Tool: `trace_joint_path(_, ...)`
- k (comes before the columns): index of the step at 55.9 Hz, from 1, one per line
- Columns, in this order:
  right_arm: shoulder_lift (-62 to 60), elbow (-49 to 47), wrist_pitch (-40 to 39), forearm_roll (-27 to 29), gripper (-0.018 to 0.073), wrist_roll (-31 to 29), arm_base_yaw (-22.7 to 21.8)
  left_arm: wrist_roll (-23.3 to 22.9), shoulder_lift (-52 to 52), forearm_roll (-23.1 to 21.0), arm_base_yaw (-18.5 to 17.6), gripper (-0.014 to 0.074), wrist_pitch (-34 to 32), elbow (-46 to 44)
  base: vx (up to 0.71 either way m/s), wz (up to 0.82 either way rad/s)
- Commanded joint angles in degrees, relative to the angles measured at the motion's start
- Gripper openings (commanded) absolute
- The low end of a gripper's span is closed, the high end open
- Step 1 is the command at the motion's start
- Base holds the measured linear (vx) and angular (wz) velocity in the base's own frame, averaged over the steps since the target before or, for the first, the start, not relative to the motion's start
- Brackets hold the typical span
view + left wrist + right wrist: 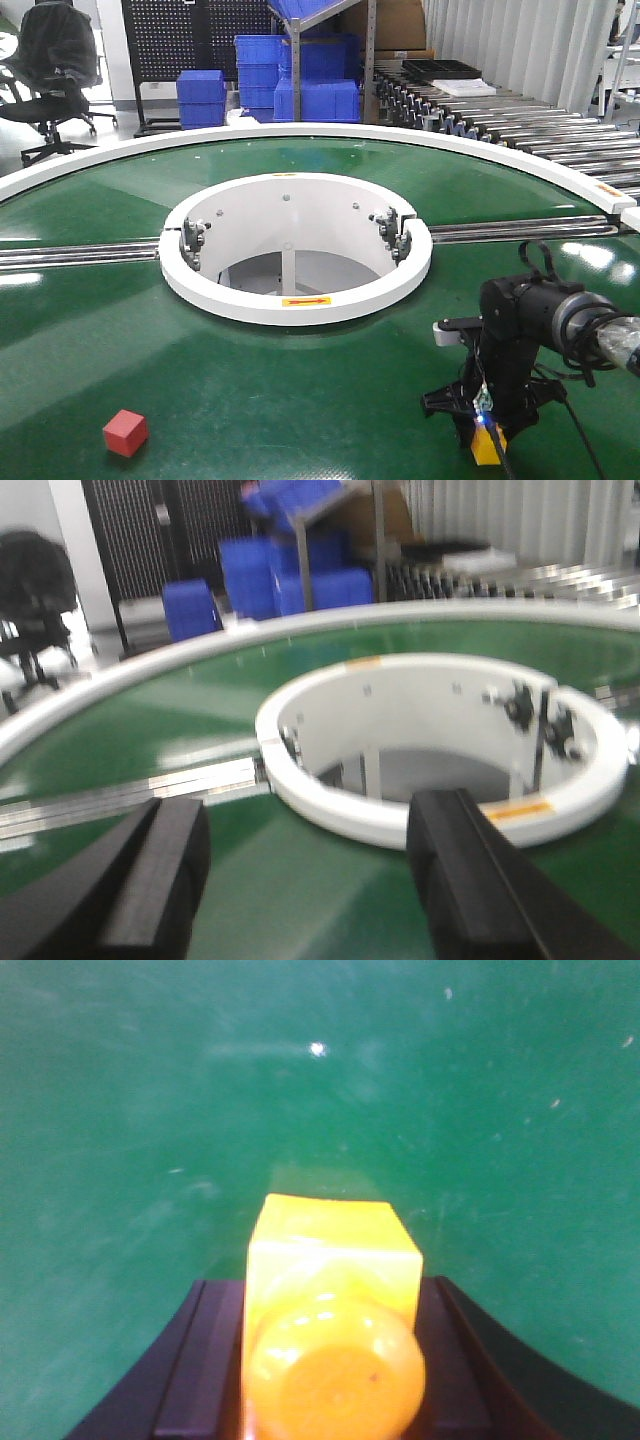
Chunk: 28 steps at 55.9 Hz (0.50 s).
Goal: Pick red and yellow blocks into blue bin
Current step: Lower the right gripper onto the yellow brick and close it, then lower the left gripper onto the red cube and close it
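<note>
Yellow brick clamped between right fingers, red cube well apart, left fingers spread

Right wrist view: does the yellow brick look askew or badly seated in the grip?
Nothing stands out. The yellow brick sits centred and square in the right gripper, one stud facing the camera, over the green belt. No damage shows.

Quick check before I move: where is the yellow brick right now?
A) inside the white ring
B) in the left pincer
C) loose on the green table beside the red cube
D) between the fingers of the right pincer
D: the right wrist view shows the yellow brick clamped between the two black fingers of the right pincer, while the left pincer is open with nothing in it.
</note>
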Motion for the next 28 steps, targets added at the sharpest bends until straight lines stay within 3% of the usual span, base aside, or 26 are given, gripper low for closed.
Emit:
trace_joint_path(1,-6.16,-1.80,-1.12,-0.42,-0.0013,-2.59,-0.05,0.03,1.08,-0.53,0.01,0.0551,4.56,-5.08,0.00,0.00)
trace_joint_path(13,-9.19,-1.80,-2.47,-0.33,-0.0010,-3.93,-0.05,0.60,13.81,-0.46,0.01,0.0551,23.94,-19.93,0.00,0.00)
trace_joint_path(20,-9.26,-1.80,-1.87,-0.33,-0.0010,-4.00,-0.05,4.61,23.55,0.01,0.01,0.0551,34.59,-28.71,0.00,0.00)
trace_joint_path(28,-9.20,-1.66,-1.58,-0.33,-0.0010,-4.00,-0.05,8.19,34.34,0.01,0.01,0.0551,41.33,-35.03,0.00,0.00)
